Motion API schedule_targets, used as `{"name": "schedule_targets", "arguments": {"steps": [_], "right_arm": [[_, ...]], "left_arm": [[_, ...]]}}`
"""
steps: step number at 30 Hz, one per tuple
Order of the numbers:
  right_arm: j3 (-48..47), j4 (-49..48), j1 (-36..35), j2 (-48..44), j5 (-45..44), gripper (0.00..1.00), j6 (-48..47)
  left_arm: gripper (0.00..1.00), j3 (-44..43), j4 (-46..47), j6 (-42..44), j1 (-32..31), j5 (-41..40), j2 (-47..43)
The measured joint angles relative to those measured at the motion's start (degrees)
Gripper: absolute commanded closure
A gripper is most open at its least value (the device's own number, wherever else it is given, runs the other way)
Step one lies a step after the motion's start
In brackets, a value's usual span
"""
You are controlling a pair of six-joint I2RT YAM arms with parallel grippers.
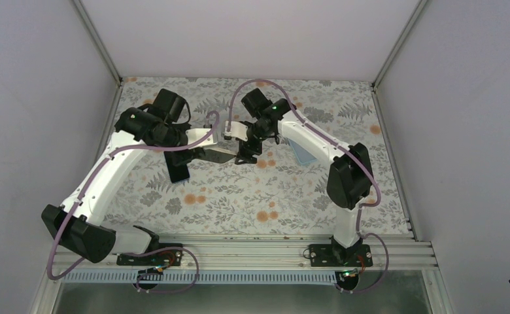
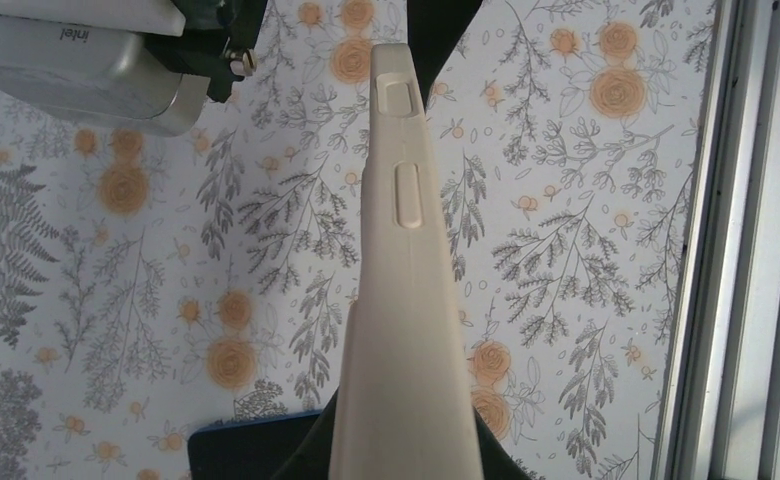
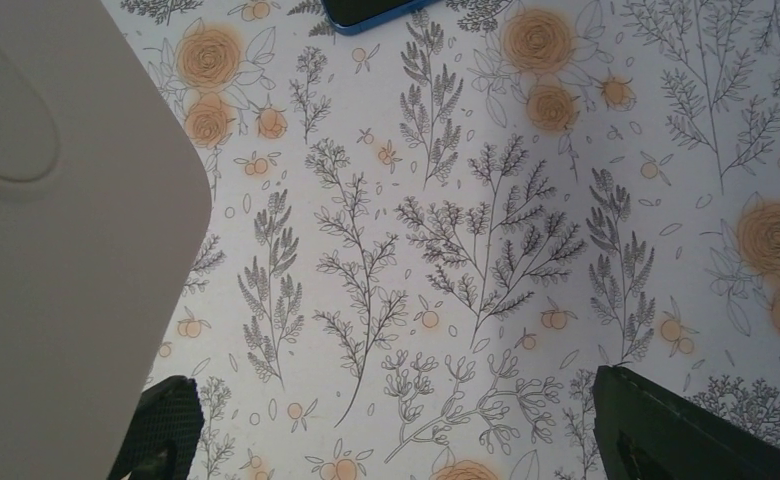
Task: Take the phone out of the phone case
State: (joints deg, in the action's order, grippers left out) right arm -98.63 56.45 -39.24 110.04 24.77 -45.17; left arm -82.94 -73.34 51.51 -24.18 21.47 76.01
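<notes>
My left gripper point(image 1: 208, 152) point(image 2: 406, 445) is shut on a beige phone case point(image 2: 406, 260), held edge-up above the table with its side buttons showing. The case also shows in the top view point(image 1: 221, 154) and at the left of the right wrist view point(image 3: 66, 250). A dark phone with a blue edge point(image 1: 176, 167) lies flat on the floral table below the left gripper. It also shows in the left wrist view point(image 2: 241, 450) and at the top of the right wrist view point(image 3: 376, 12). My right gripper point(image 1: 246, 152) point(image 3: 396, 435) is open and empty, just right of the case's far end.
A pale blue flat object point(image 1: 301, 156) lies on the table, partly under the right arm. The right wrist camera housing point(image 2: 76, 70) hangs close to the case's tip. The enclosure walls stand left, right and at the back, and a metal rail point(image 1: 252, 252) runs along the near edge.
</notes>
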Motion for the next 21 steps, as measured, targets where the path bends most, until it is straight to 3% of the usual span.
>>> {"name": "schedule_targets", "arguments": {"steps": [13,21], "right_arm": [[-6.9,2.7,0.9,3.7,-2.0,0.05,-0.1],[-13.9,-1.2,4.2,8.6,-5.7,0.04,2.1]], "left_arm": [[0.98,0.0,0.6,-0.1,0.2,-1.8,-1.2],[0.98,0.0,-4.2,0.6,-0.9,1.8,-2.2]]}}
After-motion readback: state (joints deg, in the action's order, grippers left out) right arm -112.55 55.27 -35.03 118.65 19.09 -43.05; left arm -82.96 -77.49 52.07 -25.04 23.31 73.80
